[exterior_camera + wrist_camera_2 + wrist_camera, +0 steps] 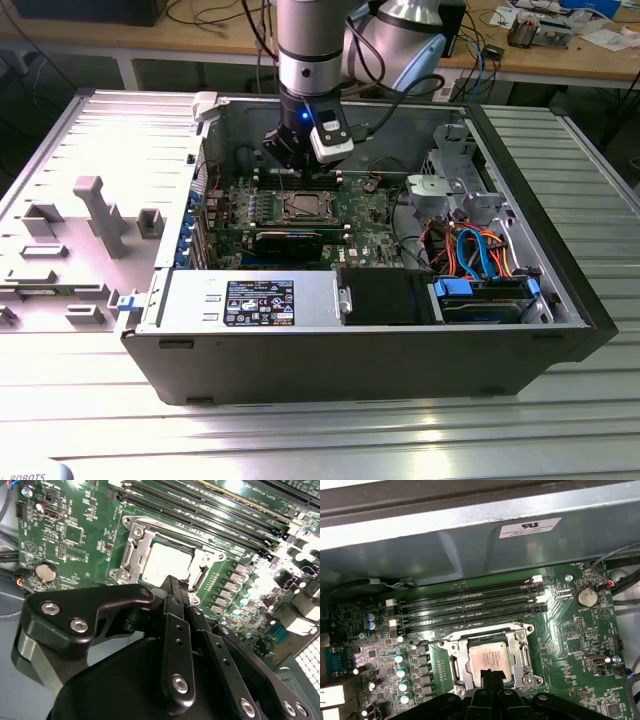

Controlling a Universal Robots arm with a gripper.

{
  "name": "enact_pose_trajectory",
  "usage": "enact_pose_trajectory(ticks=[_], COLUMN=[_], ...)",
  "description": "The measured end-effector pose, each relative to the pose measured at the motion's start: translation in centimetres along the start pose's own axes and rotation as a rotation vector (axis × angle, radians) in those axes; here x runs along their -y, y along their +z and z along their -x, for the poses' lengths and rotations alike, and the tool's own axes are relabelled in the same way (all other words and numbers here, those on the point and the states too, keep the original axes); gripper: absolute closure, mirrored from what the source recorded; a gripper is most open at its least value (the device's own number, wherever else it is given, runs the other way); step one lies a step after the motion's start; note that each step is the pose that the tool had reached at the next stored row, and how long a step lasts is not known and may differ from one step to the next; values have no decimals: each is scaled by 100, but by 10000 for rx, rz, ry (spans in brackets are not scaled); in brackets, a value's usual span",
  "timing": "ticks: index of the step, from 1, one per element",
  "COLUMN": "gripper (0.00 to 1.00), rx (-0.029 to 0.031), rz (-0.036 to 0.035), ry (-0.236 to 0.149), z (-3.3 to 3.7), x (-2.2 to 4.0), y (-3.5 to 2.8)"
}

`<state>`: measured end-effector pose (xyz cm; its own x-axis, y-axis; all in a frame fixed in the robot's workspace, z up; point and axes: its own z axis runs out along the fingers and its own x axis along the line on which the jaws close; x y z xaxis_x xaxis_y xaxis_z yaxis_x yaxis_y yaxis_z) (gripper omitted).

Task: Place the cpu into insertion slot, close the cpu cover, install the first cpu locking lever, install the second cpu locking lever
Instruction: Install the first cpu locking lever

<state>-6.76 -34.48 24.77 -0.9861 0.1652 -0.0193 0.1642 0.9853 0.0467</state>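
Observation:
The cpu (492, 655) lies flat in the insertion slot (305, 207) on the green board, its silver-grey top showing in both wrist views (167, 562). The cpu cover (456, 662) lies down around it as a dull metal frame (131, 550). My gripper (490, 672) hangs above the socket, its black fingers pressed together and holding nothing (172, 582). In the exterior view the gripper (298, 172) stands inside the open computer case, directly over the socket. A thin wire lever (199, 574) runs along one side of the frame.
Long memory slots (470, 605) run beside the socket toward the case wall (470, 540). A coin battery (585, 597) sits further along the board. A black expansion card (290, 240), the power supply (250, 300) and coloured cables (480, 250) fill the case around it.

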Motion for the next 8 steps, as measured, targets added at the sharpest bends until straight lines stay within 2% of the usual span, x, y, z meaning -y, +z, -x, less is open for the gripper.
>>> enact_pose_trajectory(ticks=[3, 8], gripper=[89, 89], rx=[0, 0], rz=[1, -1], ry=[-1, -1], z=[-31, -39], x=[5, 6], y=[-1, -1])
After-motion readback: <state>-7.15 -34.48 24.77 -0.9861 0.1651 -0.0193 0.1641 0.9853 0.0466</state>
